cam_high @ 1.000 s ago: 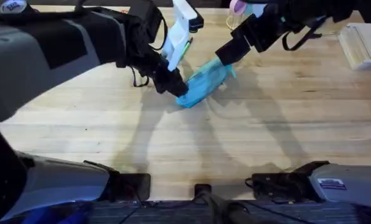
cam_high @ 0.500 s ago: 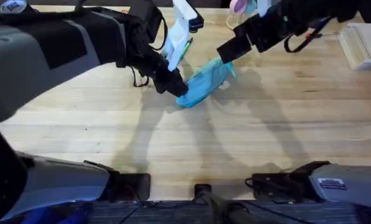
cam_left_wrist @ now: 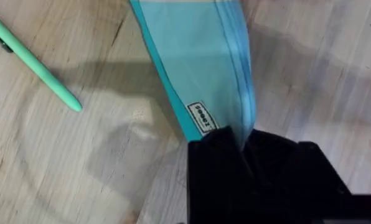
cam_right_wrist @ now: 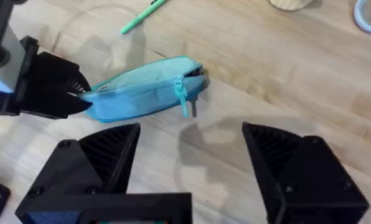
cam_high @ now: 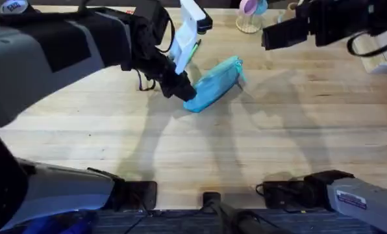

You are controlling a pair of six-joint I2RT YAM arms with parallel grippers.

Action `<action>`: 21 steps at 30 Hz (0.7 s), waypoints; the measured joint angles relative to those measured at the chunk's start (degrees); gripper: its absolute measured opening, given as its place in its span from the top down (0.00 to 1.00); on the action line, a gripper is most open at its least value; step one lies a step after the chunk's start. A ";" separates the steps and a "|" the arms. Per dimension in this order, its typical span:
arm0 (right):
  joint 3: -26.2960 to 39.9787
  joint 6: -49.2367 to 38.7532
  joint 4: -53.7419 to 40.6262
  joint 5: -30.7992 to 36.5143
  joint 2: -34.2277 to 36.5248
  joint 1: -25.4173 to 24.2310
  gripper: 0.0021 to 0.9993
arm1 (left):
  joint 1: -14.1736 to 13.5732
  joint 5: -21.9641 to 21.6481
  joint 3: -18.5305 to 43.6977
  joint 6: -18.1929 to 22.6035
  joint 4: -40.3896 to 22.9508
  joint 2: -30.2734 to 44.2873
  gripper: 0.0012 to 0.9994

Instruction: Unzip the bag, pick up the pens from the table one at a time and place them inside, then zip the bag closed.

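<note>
The left gripper (cam_high: 179,86) is clamped on the near-left end of the bag (cam_high: 214,84) — from its own wrist camera you can see the black fingers (cam_left_wrist: 218,155) closed over the blue fabric right at the seam. The bag lies slantwise on the table (cam_high: 245,149), toward the far middle, its other end pointing far-right.

From the right wrist camera the zipper looks run fully to that far end, with the teal pull (cam_right_wrist: 182,96) hanging there; I would judge the bag zipped shut, though whether this comes before the opening or after the closing I cannot say. One green pen (cam_high: 193,50) lies on the wood just beyond the bag, so at least that one is not inside yet.

Further right, the right gripper (cam_right_wrist: 192,149) hangs above the table with its fingers wide apart, holding nothing — well clear of the bag.

Count: one bag, one pen in sight, two grippers.
</note>
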 joint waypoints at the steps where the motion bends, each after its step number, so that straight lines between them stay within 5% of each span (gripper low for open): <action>1: -1.24 0.23 1.02 -0.33 -0.69 -0.23 0.00 | 0.00 0.00 0.00 0.00 0.00 0.00 0.96; 12: -15.79 1.16 9.64 -3.74 -5.04 -0.38 0.00 | 0.00 0.00 0.00 0.00 0.00 0.00 0.96; 21: -16.57 1.36 10.88 -4.01 -5.05 -0.38 0.00 | 0.00 0.00 0.00 0.00 0.00 0.00 0.96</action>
